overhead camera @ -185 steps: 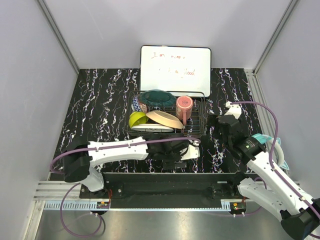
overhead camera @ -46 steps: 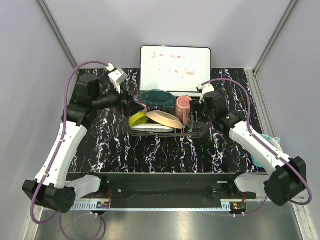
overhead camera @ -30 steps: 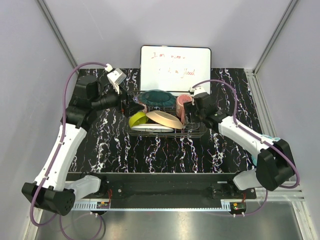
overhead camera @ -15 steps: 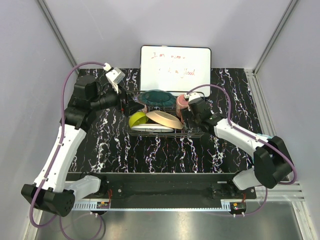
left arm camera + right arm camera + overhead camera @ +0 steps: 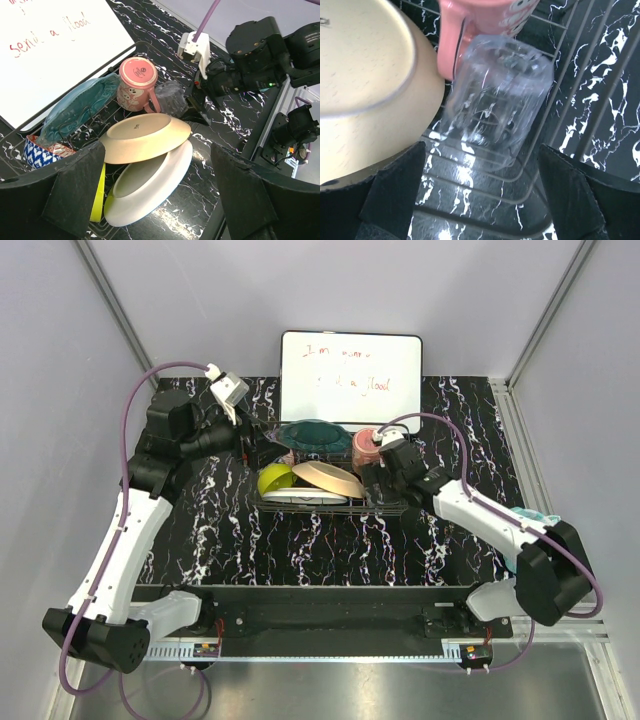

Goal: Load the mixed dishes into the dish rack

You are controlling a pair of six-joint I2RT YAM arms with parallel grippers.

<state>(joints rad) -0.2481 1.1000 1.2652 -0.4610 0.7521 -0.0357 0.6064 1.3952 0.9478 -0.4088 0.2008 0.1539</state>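
The dish rack [image 5: 330,508] holds the teal plate [image 5: 77,107], the red patterned bowl [image 5: 37,152], the lime-green bowl [image 5: 97,197], the peach plate [image 5: 145,142] resting on the white plate [image 5: 150,187], and the pink mug [image 5: 136,85]. The clear glass [image 5: 497,115] stands upside down on the rack wires [image 5: 580,115] beside the mug's handle. My right gripper [image 5: 482,200] stands open just to the right of the glass, with nothing between its fingers [image 5: 390,195]. My left gripper [image 5: 157,200] hangs open above the rack's left end, holding nothing.
A white handwritten whiteboard [image 5: 350,377] leans right behind the rack. A teal-and-white object [image 5: 540,516] lies at the table's right edge, partly hidden by the right arm. The black marbled table [image 5: 200,530] spreads around the rack.
My right gripper has come down, still open, beside the clear glass, which now stands in the rack by the mug. The left arm has risen and moved sideways.
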